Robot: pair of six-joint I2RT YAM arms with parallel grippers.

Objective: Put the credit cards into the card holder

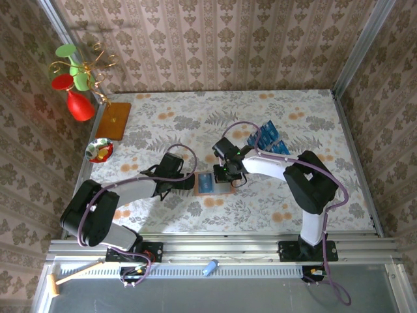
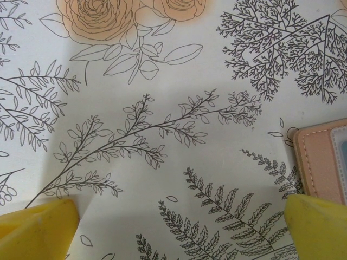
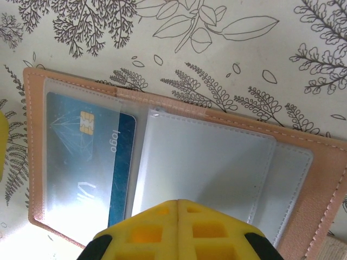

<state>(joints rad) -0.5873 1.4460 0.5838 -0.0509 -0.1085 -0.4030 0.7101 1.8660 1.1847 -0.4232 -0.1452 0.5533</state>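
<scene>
The card holder (image 3: 179, 111) lies open on the flowered tablecloth, pinkish-brown with clear sleeves inside. One blue credit card (image 3: 89, 157) sits in its left sleeve. My right gripper (image 3: 178, 205) is shut with nothing between the fingers, its tip over the middle clear sleeve. In the top view it (image 1: 227, 173) hovers at the holder (image 1: 212, 184). Several more blue credit cards (image 1: 268, 138) lie fanned out farther back on the right. My left gripper (image 2: 179, 230) is open over bare cloth, its yellow fingertips (image 2: 38, 227) wide apart, just left of the holder's edge (image 2: 320, 162).
A wooden board (image 1: 115, 120) carries a wire stand with red and green glasses (image 1: 78, 91) at the back left. A small bowl (image 1: 100, 150) sits near the table's left edge. Patterned walls close in the back and sides.
</scene>
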